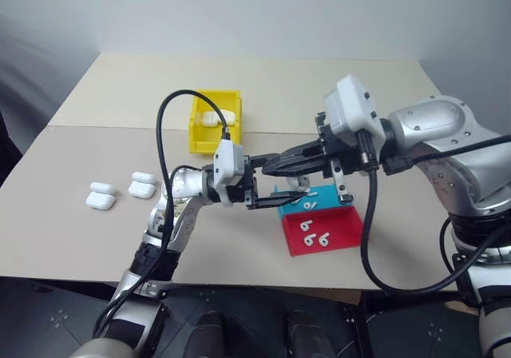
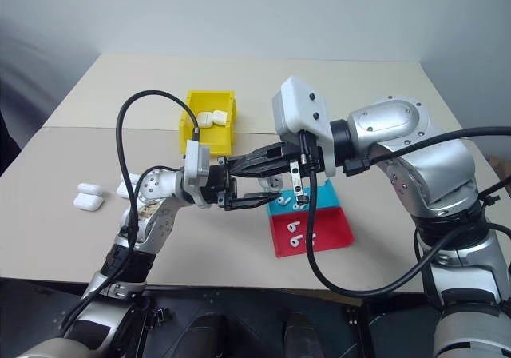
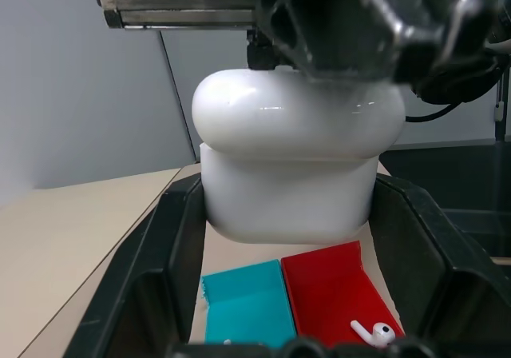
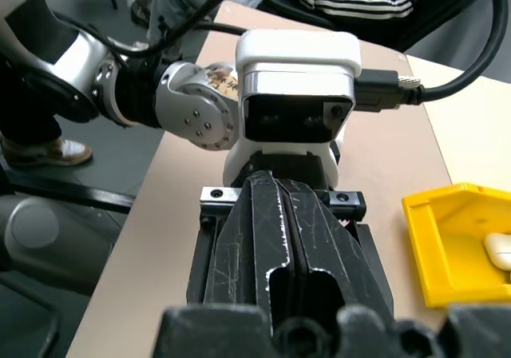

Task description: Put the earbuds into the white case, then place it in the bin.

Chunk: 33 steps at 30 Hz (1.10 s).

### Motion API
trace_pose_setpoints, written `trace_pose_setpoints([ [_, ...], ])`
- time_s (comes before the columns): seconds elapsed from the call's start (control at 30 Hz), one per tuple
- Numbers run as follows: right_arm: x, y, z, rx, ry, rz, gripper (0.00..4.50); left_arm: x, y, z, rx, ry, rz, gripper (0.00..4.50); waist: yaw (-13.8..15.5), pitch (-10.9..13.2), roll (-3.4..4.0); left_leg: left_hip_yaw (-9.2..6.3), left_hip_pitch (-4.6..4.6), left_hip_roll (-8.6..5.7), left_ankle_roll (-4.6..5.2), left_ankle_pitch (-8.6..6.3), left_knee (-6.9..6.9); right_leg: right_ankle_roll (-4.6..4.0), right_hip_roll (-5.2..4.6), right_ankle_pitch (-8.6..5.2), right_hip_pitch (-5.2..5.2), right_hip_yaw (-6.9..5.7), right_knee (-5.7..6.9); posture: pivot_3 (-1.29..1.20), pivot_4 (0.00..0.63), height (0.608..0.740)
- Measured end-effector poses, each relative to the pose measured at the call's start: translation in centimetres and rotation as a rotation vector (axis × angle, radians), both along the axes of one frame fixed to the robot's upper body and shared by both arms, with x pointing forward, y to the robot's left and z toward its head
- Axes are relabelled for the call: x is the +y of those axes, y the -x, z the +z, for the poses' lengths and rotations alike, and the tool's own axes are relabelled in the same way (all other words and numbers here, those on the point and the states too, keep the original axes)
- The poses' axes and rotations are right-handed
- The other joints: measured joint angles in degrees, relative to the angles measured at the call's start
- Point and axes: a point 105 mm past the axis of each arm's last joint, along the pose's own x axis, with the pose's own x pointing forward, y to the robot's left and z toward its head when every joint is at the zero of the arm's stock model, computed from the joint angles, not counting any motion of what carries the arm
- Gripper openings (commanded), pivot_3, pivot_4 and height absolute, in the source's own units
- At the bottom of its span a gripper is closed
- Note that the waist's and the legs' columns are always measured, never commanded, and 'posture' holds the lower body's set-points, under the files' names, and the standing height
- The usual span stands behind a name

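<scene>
My left gripper clamps the white case above the trays; my right gripper, fingers pressed together, hovers over it; earbuds lie in the red tray; beyond, the bin.

A light beige desk carries everything. Toward its far middle stands the yellow bin, with white cases inside it. On the left part of the desk lie two spare white cases, close beside each other. Nearer the front edge, on the right, a shallow blue tray and a shallow red tray sit side by side, apparently touching. Small white earbuds lie in both trays.
</scene>
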Motion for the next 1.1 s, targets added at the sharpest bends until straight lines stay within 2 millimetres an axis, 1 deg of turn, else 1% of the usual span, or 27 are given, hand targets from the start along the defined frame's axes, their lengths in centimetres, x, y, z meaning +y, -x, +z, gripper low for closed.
trace_pose_setpoints([
  [0.2, -0.4, 0.0, -0.1, -0.03, 0.021, 0.006, 0.03, 0.0, 0.0, 0.0, 0.001, -0.003, 0.0, 2.77, 0.0, 0.0, 0.0, 0.0, 0.0, 0.0, 0.0, 0.0, 0.0, 0.0, 0.0, 0.0, 0.0, 0.0, 0.0, 0.0, 0.15, 0.74],
  [0.4, -1.7, -0.2, 0.2, -0.062, 0.025, -0.022, 0.03, 0.3, -0.1, -0.1, 0.002, -0.008, 0.008, 2.77, 0.01, 0.0, 0.0, 0.0, 0.01, 0.0, 0.0, 0.0, 0.0, 0.0, 0.0, 0.0, 0.0, 0.0, 0.01, 0.0, 0.15, 0.74],
  [0.6, -2.3, -0.4, 0.3, -0.058, 0.02, -0.032, 0.03, 0.2, 0.0, 0.0, -0.002, 0.003, 0.004, 2.77, -0.08, 0.0, 0.0, 0.0, 0.02, 0.0, 0.0, 0.0, 0.0, 0.0, 0.0, 0.0, 0.0, 0.0, 0.01, 0.0, 0.15, 0.74],
  [0.77, -2.7, -0.6, 0.7, -0.075, 0.012, -0.049, 0.03, 0.5, -0.1, 0.2, -0.005, 0.01, 0.016, 2.77, -0.03, 0.0, 0.0, 0.0, 0.01, 0.0, 0.0, 0.0, 0.0, 0.0, 0.0, 0.0, 0.0, 0.0, 0.0, 0.0, 0.15, 0.74],
  [0.87, -3.2, -1.0, 1.4, -0.083, -0.025, -0.078, 0.03, 0.6, -0.3, 0.3, -0.006, 0.015, 0.034, 2.77, -0.06, 0.0, 0.0, 0.0, 0.01, 0.0, 0.0, 0.0, 0.0, 0.0, 0.0, 0.0, 0.0, 0.0, 0.01, 0.0, 0.15, 0.74],
  [0.93, -3.6, -1.6, 2.3, -0.099, -0.081, -0.12, 0.03, 0.8, -0.5, 0.6, -0.007, 0.022, 0.074, 2.77, -0.11, 0.0, 0.0, 0.0, 0.01, 0.0, 0.0, 0.0, 0.0, 0.0, 0.0, 0.0, 0.0, 0.01, 0.02, 0.0, 0.15, 0.74],
  [1.03, -4.1, -2.1, 3.4, -0.129, -0.139, -0.176, 0.03, 1.3, -1.6, 1.3, -0.002, 0.04, 0.196, 2.77, -0.04, 0.0, 0.0, -0.01, 0.01, 0.0, 0.0, 0.0, 0.0, 0.0, -0.01, 0.0, 0.0, 0.0, 0.03, 0.0, 0.15, 0.74],
  [1.1, -4.8, -2.4, 4.1, -0.147, -0.189, -0.232, 0.03, 1.8, -4.1, 2.6, 0.007, 0.041, 0.386, 2.77, 0.06, 0.03, -0.05, -0.04, -0.01, -0.01, 0.0, 0.0, 0.03, 0.01, 0.0, 0.02, 0.0, -0.01, 0.05, 0.0, 0.15, 0.74],
])
